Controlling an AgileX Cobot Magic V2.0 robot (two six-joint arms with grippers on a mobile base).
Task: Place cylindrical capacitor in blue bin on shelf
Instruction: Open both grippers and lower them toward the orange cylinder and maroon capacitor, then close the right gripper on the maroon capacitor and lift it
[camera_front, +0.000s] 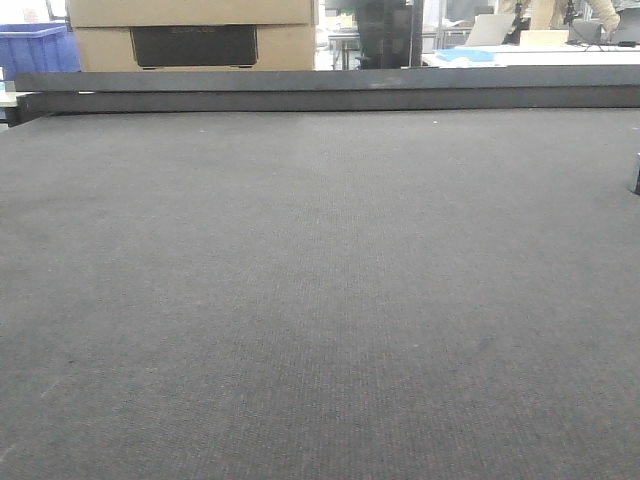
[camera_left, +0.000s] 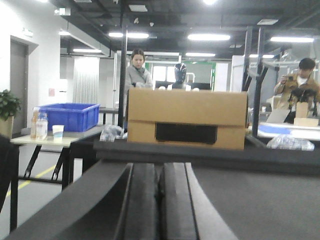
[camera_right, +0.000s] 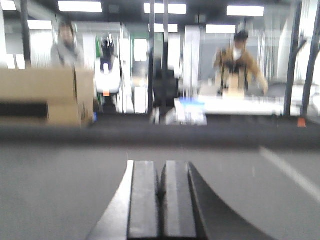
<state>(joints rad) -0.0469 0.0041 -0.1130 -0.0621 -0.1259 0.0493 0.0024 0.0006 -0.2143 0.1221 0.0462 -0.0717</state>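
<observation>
**Table** (camera_front: 300, 300): a dark carpeted surface fills the front view. A dark rail runs along its far edge.

**Cardboard box** (camera_front: 190, 30): upper left of the front view, beyond the rail.

**Blue crate** (camera_left: 70, 116): left of the left wrist view, on a side table. No steel shelf shows in any view, so do not take this crate as the target.

**Left gripper** (camera_left: 160, 200) and **right gripper** (camera_right: 161, 200): bottom centre of each wrist view. On both, the fingers are clenched together with nothing between them.

**Capacitor**: not confirmed. A dark stub (camera_front: 636, 175), cut off by the right edge of the front view, may be it.

**Procedure (judged):**
1. The task has barely begun; first locate the part.
2. Bring the right arm toward that edge, as it is probably the nearer arm.
3. Spread the fingers before descending.
4. Close low on the upright body so it does not tip.
</observation>
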